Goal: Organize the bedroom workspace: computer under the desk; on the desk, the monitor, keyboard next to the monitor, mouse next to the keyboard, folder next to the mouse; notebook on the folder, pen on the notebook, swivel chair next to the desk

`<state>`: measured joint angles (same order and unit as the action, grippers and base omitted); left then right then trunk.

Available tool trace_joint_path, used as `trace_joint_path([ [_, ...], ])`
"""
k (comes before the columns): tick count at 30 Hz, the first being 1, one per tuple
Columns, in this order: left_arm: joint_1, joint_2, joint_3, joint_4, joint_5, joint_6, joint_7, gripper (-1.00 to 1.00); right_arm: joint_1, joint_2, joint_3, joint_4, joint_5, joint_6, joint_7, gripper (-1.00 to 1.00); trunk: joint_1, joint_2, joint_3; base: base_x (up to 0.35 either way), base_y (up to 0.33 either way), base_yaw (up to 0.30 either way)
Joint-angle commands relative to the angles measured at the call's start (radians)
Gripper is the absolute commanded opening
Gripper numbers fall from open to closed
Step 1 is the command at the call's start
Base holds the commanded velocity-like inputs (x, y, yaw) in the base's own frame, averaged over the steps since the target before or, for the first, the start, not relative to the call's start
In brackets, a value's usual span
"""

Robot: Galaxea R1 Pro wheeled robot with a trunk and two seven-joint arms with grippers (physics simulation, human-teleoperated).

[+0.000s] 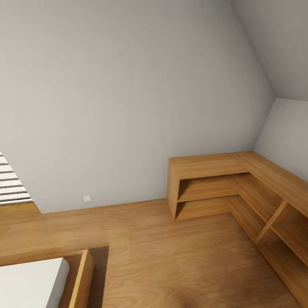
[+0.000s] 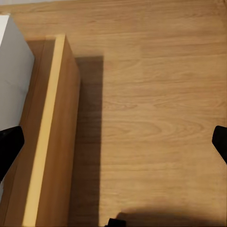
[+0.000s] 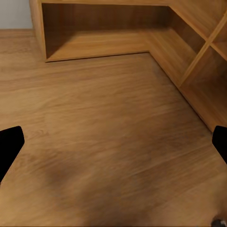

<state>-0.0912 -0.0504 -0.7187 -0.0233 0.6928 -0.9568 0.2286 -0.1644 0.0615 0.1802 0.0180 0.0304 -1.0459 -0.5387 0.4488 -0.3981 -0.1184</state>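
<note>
A light wooden L-shaped low shelving unit (image 1: 239, 188) stands in the corner under a sloping grey wall (image 1: 128, 94), its compartments bare. The wooden floor (image 1: 179, 256) runs across to a wooden bed frame (image 1: 83, 273) with a white mattress (image 1: 30, 282) at the near left. A small white wall socket (image 1: 87, 198) sits just above the skirting; no writing is readable on it. The left gripper (image 2: 113, 142) hangs over the floor beside the bed frame, fingers wide apart and holding nothing. The right gripper (image 3: 113, 142) hangs over the floor near the shelving, likewise spread and holding nothing.
</note>
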Motion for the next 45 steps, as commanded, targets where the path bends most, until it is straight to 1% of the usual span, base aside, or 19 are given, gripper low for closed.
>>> trace_joint_path([
  [1, -0.001, 0.000, -0.008, 0.000, 0.001, -0.002, 0.008, 1.00, -0.001, 0.000, 0.007, 0.002, 0.003, -0.001, -0.010, 1.00, 0.001, -0.002, -0.002, 0.328, 0.000, 0.000],
  [10, -0.001, 0.000, -0.008, 0.000, 0.001, -0.002, 0.008, 1.00, -0.001, -0.003, 0.007, 0.002, 0.001, -0.001, -0.010, 1.00, 0.001, -0.002, -0.002, 0.328, 0.000, -0.055],
  [28, -0.001, 0.000, -0.008, 0.000, 0.001, 0.000, 0.008, 1.00, -0.001, -0.003, 0.005, 0.001, 0.000, -0.001, -0.010, 1.00, 0.001, -0.002, -0.002, 0.321, 0.000, -0.252],
  [42, -0.001, 0.001, -0.007, 0.000, 0.001, 0.003, 0.009, 1.00, -0.001, -0.003, 0.005, 0.001, 0.000, -0.001, -0.010, 1.00, 0.001, -0.002, -0.002, 0.048, 0.002, -0.265],
  [45, -0.001, 0.001, -0.007, 0.000, 0.001, 0.003, 0.009, 1.00, -0.001, -0.003, 0.005, 0.001, 0.000, -0.001, -0.010, 1.00, 0.001, -0.002, -0.002, 0.083, 0.173, -0.270],
])
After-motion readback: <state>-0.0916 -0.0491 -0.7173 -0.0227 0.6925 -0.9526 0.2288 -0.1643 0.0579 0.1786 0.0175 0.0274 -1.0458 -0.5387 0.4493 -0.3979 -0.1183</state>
